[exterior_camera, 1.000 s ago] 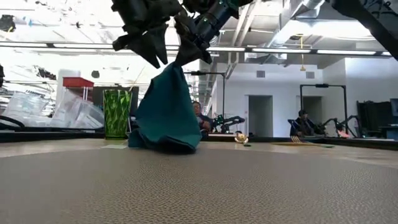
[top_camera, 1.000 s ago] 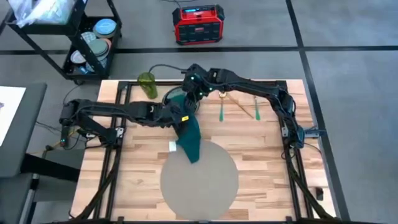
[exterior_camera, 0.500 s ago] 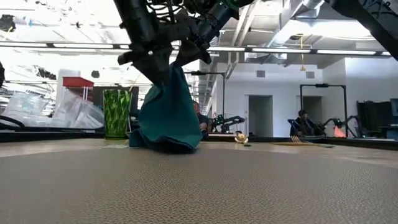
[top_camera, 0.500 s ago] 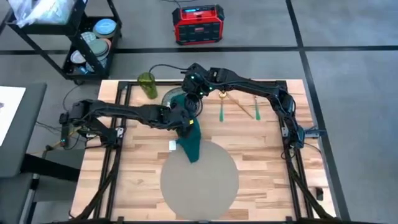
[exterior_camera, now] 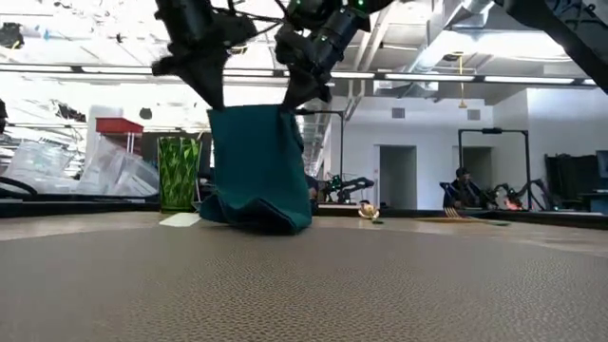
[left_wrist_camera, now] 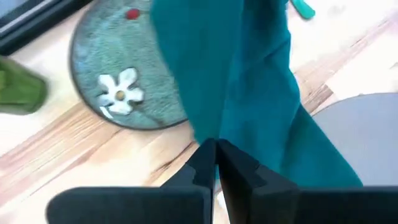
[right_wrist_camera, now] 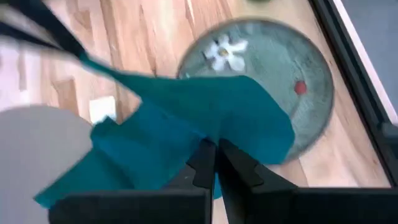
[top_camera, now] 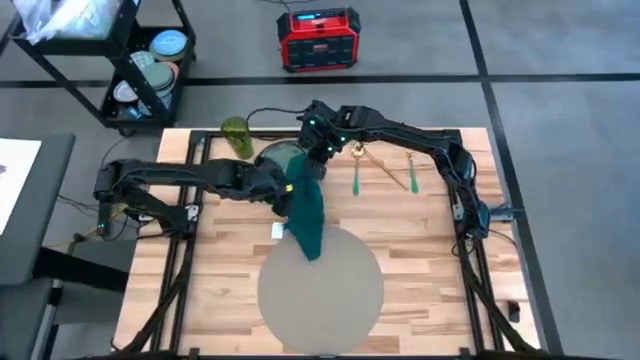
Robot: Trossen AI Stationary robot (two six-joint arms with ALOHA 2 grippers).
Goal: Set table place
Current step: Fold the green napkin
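Placemat [top_camera: 321,282] lies at the table's [top_camera: 430,240] near edge; both grippers, left [top_camera: 291,187] and right [top_camera: 324,157], pinch a teal napkin [top_camera: 306,220] by its top corners, spreading it, probably for folding.

Even, bright overhead light, with soft shadows on the worktop [top_camera: 420,250]. Ceiling strips glare in the low view (its foreground is soft). Both wrist views are motion-blurred.
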